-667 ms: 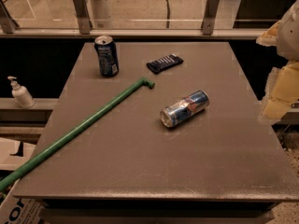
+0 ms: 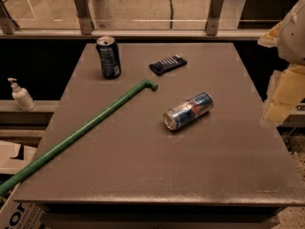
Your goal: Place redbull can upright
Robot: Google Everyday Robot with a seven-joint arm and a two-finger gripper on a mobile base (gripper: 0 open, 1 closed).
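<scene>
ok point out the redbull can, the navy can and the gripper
redbull can (image 2: pixel 188 111): camera view, mid-body, lying on its side
navy can (image 2: pixel 109 58): camera view, middle of its upright side
gripper (image 2: pixel 275 109): camera view, pale lower end, beyond the table's (image 2: pixel 143 171) right edge

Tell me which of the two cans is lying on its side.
The slim silver-and-blue metal can lies sideways; the dark navy metal can stands upright. The claw hangs right of the grey table.
</scene>
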